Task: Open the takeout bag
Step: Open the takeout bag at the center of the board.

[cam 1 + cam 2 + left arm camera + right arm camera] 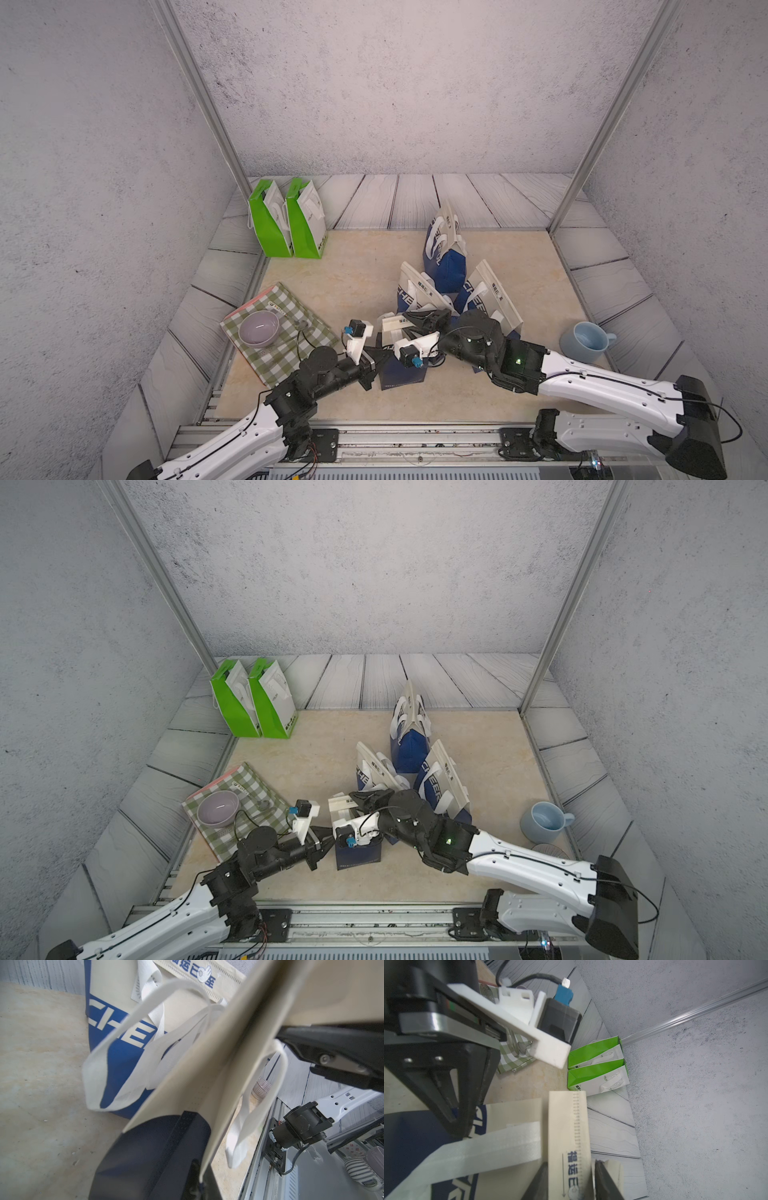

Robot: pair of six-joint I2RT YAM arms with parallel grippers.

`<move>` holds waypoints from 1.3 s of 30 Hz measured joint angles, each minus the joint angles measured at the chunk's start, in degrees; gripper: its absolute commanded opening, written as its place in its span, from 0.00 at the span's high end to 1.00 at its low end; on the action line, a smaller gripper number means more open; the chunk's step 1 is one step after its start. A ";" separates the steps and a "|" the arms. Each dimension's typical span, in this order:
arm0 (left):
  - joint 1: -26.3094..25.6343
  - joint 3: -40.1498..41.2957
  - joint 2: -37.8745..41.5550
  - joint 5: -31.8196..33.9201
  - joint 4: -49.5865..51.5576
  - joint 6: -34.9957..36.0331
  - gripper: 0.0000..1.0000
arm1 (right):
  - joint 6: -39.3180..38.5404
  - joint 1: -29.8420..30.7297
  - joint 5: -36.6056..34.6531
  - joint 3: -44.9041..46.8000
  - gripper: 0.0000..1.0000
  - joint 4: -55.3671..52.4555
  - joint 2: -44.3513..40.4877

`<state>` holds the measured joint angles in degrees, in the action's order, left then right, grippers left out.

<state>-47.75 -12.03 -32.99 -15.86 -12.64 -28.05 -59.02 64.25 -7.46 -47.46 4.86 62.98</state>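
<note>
**Top views:** takeout bag (401,374), navy and cream, front centre of table (332,282), between both arms; its mouth is hidden beneath them.

**Left wrist:** left end effector (193,1147) closed, seemingly pinching the bag's cream wall (207,1076); white handle loops (91,1084) blurred.

**Right wrist:** right end effector (569,1184) narrowed about the perforated seal strip (566,1126).

**Handling:** judged light, floppy, tearable; best held at the strip with the wall braced. Whether the seal has parted is unclear.
</note>
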 measured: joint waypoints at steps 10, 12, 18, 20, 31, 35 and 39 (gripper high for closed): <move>0.00 0.00 0.04 0.00 0.00 -0.02 1.00 | -2.38 0.46 -1.25 3.82 0.63 3.56 -3.98; 0.00 0.00 0.04 0.00 0.00 -0.02 1.00 | -2.71 0.46 -1.16 3.82 0.64 3.34 -4.07; -0.02 0.00 0.04 0.02 0.02 -0.24 1.00 | -3.41 0.46 -0.96 3.82 0.66 2.19 -3.96; 0.00 0.00 0.04 0.02 0.02 -0.24 1.00 | -3.43 0.46 -0.92 3.82 0.66 2.23 -3.82; 0.00 0.00 -0.17 0.22 -0.22 -0.28 1.00 | -4.24 0.50 -1.46 3.82 0.63 2.71 -0.52; 0.00 0.00 -0.17 0.24 -0.33 -0.33 1.00 | -4.59 0.57 -2.56 3.82 0.64 4.39 0.31; 0.00 0.00 -0.17 0.46 -0.39 -0.33 1.00 | -5.22 0.57 -4.17 3.82 0.66 6.67 0.92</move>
<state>-47.75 -12.03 -33.17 -15.40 -13.04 -28.38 -64.25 64.82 -11.64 -43.64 11.53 63.90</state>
